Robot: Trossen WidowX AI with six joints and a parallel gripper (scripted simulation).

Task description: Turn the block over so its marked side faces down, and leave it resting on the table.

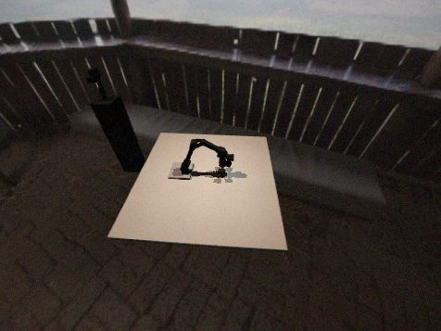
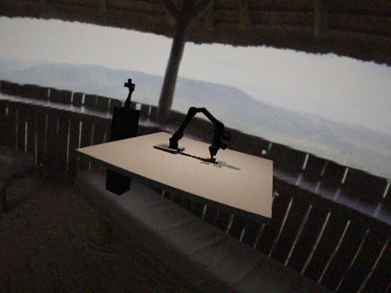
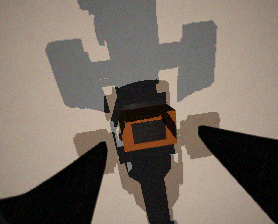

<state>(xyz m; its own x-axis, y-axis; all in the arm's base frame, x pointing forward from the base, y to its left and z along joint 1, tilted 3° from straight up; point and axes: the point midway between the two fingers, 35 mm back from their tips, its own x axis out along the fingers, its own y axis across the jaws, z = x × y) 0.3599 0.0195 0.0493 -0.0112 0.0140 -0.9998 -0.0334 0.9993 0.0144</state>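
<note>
The block (image 3: 131, 143) is orange with a dark marked face that points up. It rests on the pale table (image 1: 199, 222) (image 2: 164, 172) (image 3: 40, 115). In the wrist view it lies in the middle, between my two dark fingers and below them. My gripper (image 3: 152, 137) (image 1: 226, 164) (image 2: 213, 152) is open wide and empty. It points straight down, close above the block, with one finger on each side and not touching it. In the exterior view the block (image 2: 211, 159) shows only as a small reddish speck under the fingers.
The arm's base stands on a small grey plate (image 1: 175, 174) (image 2: 164, 148) on the table. A black pedestal with a small jointed arm stands off the table's far left corner. A wooden railing (image 1: 278, 93) rings the area.
</note>
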